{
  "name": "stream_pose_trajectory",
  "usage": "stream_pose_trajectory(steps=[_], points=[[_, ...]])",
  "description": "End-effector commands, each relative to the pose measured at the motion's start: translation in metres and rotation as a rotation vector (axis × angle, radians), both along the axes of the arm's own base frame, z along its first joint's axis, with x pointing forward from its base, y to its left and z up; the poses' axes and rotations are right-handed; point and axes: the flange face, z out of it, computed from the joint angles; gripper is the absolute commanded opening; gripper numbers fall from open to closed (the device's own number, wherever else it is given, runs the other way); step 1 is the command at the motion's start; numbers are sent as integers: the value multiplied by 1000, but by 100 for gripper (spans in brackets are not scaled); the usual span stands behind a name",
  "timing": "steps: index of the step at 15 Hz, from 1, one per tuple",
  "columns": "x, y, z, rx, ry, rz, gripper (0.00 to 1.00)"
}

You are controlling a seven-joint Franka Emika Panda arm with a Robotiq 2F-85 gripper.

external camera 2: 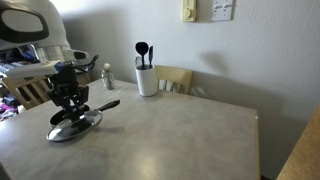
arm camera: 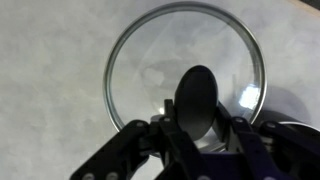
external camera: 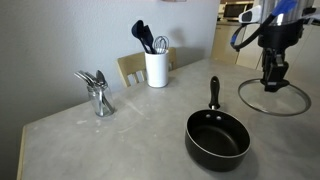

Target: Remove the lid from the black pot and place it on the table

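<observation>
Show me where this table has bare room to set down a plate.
Bare: the wide stretch of the table between the small cutlery holder and the black pot, down to the near edge; also the strip between the white crock and the pot. Crowded: the patch beyond the pot's handle, where the gripper holds the lid.

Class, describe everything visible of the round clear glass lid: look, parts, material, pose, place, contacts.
The round clear glass lid has a thin metal rim and a small dark centre knob. The grey surface shows through it. It is held slightly tilted, knob up, above the light grey marbled table, apart from the shallow black pot. The gripper holds it by the knob.
</observation>
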Motion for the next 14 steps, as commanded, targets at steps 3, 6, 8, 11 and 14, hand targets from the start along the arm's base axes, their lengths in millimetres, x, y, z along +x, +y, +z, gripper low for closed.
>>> stream_pose_trajectory(steps=[3, 6, 8, 11, 14], points=[[-24, -91, -1, 42, -77, -67, 14], [-26, -129, -10, 55, -139, -115, 14], [-27, -147, -22, 69, -174, -146, 14], [-29, -162, -46, 99, -208, -210, 14], [-29, -170, -75, 137, -211, -284, 14]])
